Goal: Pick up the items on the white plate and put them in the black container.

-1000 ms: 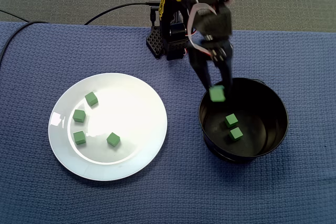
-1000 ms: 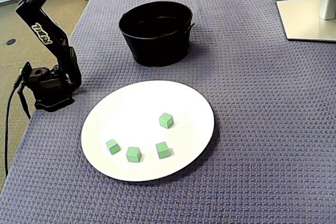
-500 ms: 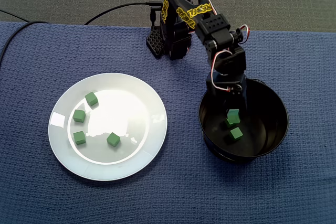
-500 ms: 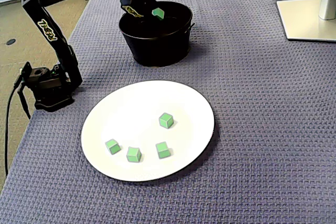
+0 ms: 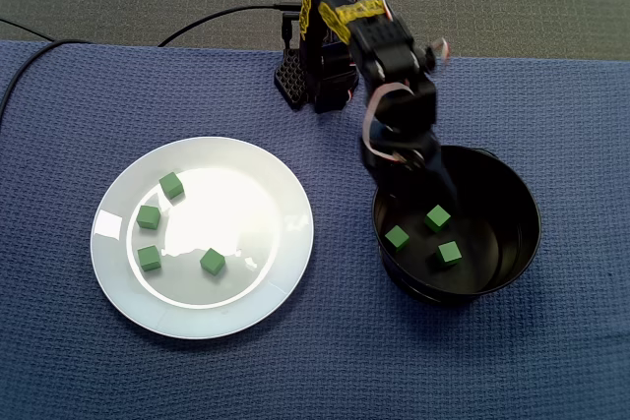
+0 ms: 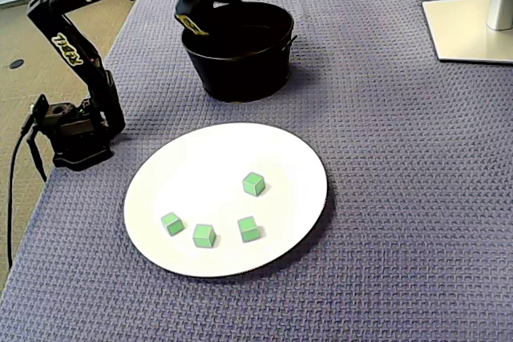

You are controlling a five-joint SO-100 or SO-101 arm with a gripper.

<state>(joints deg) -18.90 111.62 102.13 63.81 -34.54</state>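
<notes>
Blue waffle cloth (image 5: 551, 361) covers the bench. Four green cubes (image 5: 212, 262) on the white plate (image 5: 261, 209), mostly 9 o'clock: likely light and stiff, so pinch flat opposite faces. Further back, the claw (image 5: 425, 179) hangs at the 11 o'clock rim of the black tub (image 5: 524, 243); it's partly spread.

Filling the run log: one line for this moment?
gripper: at black container rim, jaws partly open | inside: three green cubes | white plate: four green cubes

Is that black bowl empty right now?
No, in the fixed view looking down, three green cubes lie on the bottom of the black bowl.
</notes>
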